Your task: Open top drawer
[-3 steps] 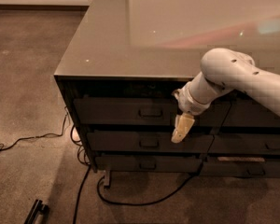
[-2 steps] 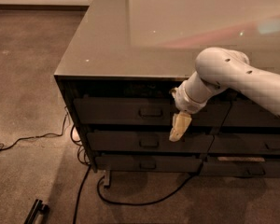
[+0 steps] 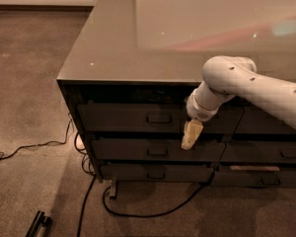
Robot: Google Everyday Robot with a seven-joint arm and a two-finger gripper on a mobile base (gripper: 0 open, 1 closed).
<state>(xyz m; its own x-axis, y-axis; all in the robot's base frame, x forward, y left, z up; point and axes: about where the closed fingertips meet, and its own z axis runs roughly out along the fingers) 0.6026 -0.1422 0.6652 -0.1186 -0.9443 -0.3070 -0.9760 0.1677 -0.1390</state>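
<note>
The top drawer (image 3: 123,118) is a wide, dark grey-brown front just under the counter top, with a small rectangular pull handle (image 3: 159,118) at its centre. It looks closed, flush with the drawers below. My gripper (image 3: 191,135) hangs from the white arm (image 3: 246,85) that reaches in from the right. It points down in front of the drawer stack, to the right of the handle and slightly below it, over the gap between the top and second drawers. It does not touch the handle.
Two lower drawers (image 3: 157,151) sit beneath, and a second drawer stack (image 3: 266,154) stands to the right. The glossy counter top (image 3: 153,38) overhangs them. Black cables (image 3: 89,191) trail across the concrete at the left and under the cabinet. A dark bar (image 3: 37,223) lies on the floor.
The arm and gripper have shifted slightly left along the drawer fronts, closer to the top drawer's handle. The drawers have not moved.
</note>
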